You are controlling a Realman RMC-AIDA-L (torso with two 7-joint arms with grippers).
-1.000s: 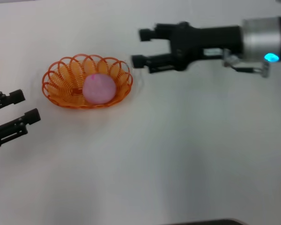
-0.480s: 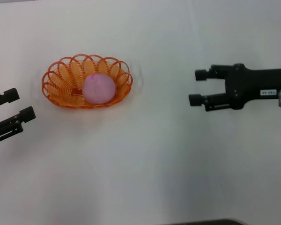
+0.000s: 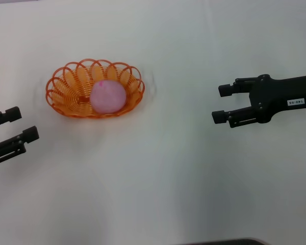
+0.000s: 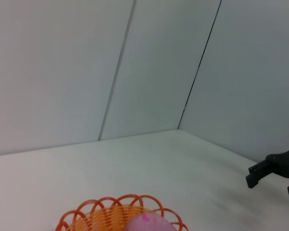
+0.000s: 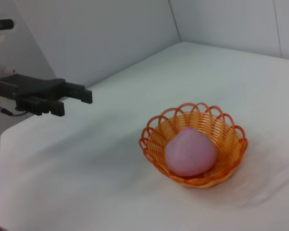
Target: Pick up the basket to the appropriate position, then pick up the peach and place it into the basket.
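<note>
Black fingers stand apart and empty on your left gripper (image 3: pixel 14 127), low at the left edge of the head view, with the one basket (image 3: pixel 66 88) ahead of it and off toward its inner side, well apart. That orange openwork basket rests on the white table (image 3: pixel 158 184), and the single pink peach (image 3: pixel 107 96) already sits inside it, toward the side nearer your right arm. Further right, your right gripper (image 3: pixel 222 103) hangs with its fingers spread, holding nothing, well apart from the basket and pointing at it. The single placement looks done; judging by this, nothing remains but parking the arms.
</note>
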